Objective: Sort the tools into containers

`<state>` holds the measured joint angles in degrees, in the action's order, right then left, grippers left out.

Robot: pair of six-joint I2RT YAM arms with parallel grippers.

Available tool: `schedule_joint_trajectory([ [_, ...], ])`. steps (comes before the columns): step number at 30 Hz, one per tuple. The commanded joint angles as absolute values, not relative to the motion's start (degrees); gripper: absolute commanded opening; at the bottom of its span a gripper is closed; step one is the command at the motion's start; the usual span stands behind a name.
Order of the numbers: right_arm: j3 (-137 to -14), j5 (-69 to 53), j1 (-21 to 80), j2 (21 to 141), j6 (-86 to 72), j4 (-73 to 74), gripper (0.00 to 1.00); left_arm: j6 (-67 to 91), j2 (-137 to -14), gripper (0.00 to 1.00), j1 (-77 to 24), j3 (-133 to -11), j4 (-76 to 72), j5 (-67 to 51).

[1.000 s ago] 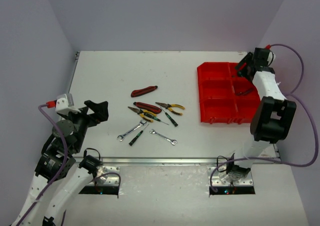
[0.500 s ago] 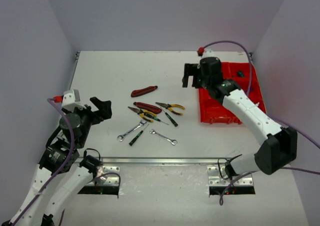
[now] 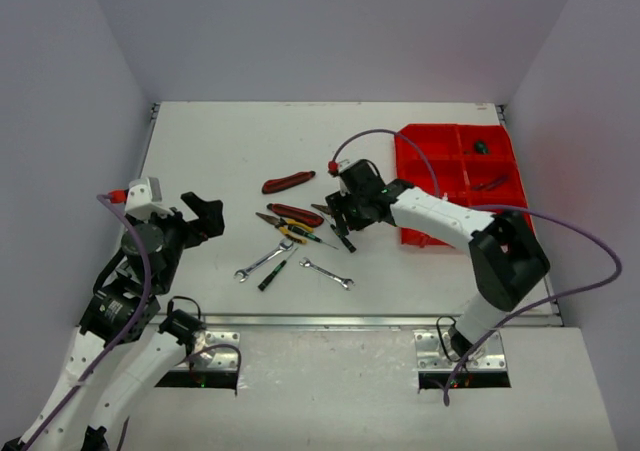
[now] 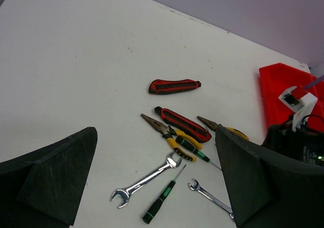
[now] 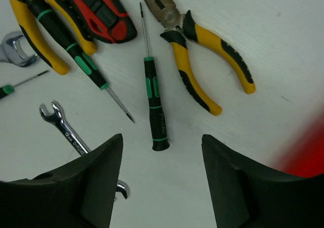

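The tools lie in a loose pile mid-table: a red-black knife-like tool (image 3: pixel 288 181), a second red-black tool (image 3: pixel 296 214), yellow-black pliers (image 3: pixel 280 227), two silver wrenches (image 3: pixel 264 260) (image 3: pixel 328 273) and three green-black screwdrivers (image 3: pixel 275 271). My right gripper (image 3: pixel 345 216) hovers open over the pile's right end. In the right wrist view it (image 5: pixel 162 139) straddles the handle end of a green-black screwdriver (image 5: pixel 153 94), with yellow pliers (image 5: pixel 202 61) beside it. My left gripper (image 3: pixel 205 216) is open and empty, left of the pile. The red tray (image 3: pixel 412 233) stands at right.
The tray holds a small dark item (image 3: pixel 481 147) and a red-handled tool (image 3: pixel 490 183) in its far compartments. In the left wrist view the wrench (image 4: pixel 147 180) and two screwdrivers show between my wide-open fingers (image 4: pixel 55 177), and the tray corner beyond the right one.
My right arm has swung from the tray's far right corner leftward and down to the tool pile, jaws open. The left arm has barely shifted. The tools have not moved.
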<state>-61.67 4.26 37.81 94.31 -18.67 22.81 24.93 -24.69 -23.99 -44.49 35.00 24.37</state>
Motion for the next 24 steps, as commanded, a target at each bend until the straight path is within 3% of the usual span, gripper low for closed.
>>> schedule_joint_trajectory([
  [1,-67.8,11.7,41.0,100.0,-14.8,28.3,0.59,25.5,-24.9,1.00,-24.6,-44.8,33.5,25.2],
  [11,-72.1,10.6,42.6,107.2,-14.3,28.8,0.56,25.5,-25.1,1.00,-24.6,-44.8,33.5,25.1],
  [18,-74.9,10.4,42.8,114.0,-13.9,30.8,0.43,25.4,-25.1,1.00,-24.6,-44.7,33.5,24.7],
  [24,-74.9,9.2,42.9,115.1,-14.1,30.7,0.24,25.3,-24.8,1.00,-24.6,-44.7,33.3,24.6],
])
